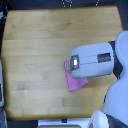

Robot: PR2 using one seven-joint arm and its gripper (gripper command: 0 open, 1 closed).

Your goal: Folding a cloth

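Under the jaws (pixel 68 63) lies the cloth (pixel 76 82) — pink, flat on the wooden surface (pixel 35 45), its upper part hidden by the grey arm housing (pixel 94 60), the rest sticking out below it. Jaws sit at the cloth's upper-left corner approx; open or closed — can't tell, pic too blurry.

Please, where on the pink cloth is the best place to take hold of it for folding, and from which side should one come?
Probably the free corner of the cloth nearest the bottom of the exterior view. The cloth lies flat on the wooden table, so a pinch from above at that edge seems best. Its upper part is hidden under the end effector, whose opening cannot be judged.
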